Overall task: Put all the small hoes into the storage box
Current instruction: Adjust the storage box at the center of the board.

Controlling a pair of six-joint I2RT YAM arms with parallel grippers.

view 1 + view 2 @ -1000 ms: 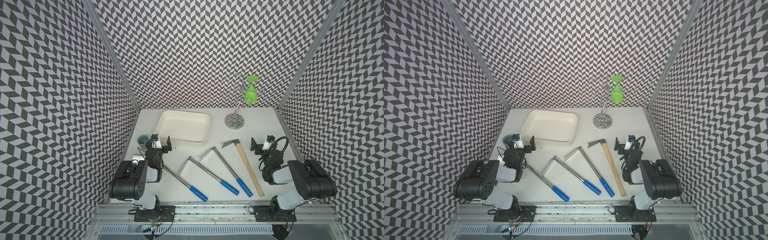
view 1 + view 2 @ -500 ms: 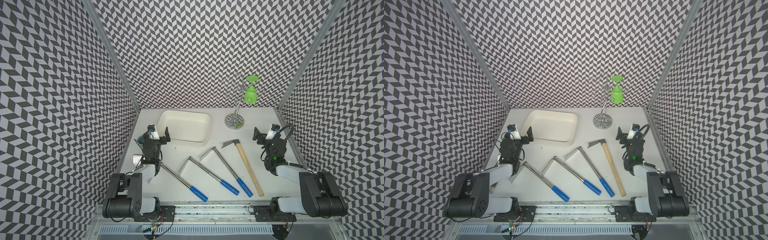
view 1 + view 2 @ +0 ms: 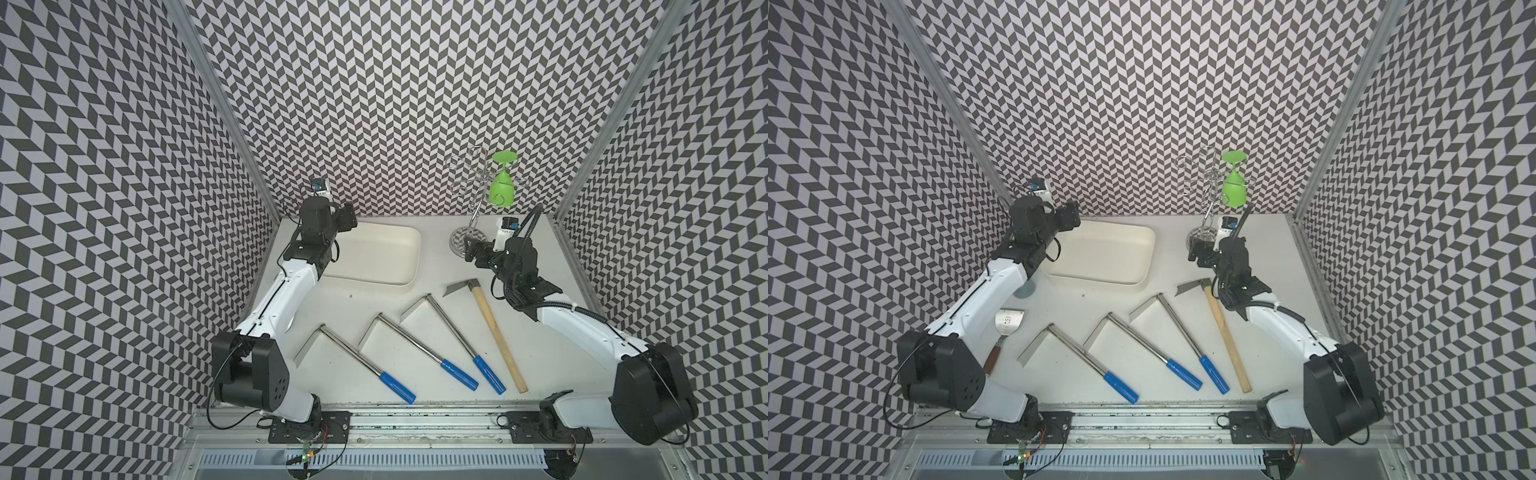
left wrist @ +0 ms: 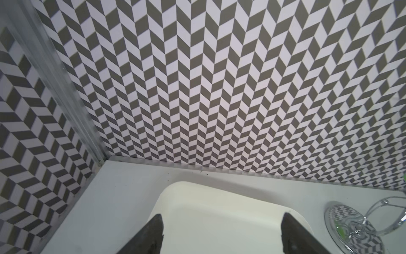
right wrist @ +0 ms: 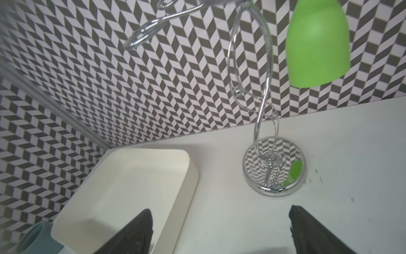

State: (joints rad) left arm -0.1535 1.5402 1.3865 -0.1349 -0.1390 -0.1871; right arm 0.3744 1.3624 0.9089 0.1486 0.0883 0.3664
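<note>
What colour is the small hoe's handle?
The small hoe has a pale tan wooden handle, clearest in a top view.

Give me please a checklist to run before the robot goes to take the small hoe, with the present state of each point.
1. The small hoe lies free, nothing on it: ok.
2. The storage box is empty where visible: ok.
3. The right gripper is open and empty: ok.
4. The right gripper is above the hoe: not ok; it is near the base of the wire rack, beyond the hoe's head.
5. The left gripper is open and empty: ok.
6. The box is free from above: not ok; the left gripper hangs over one end.
</note>
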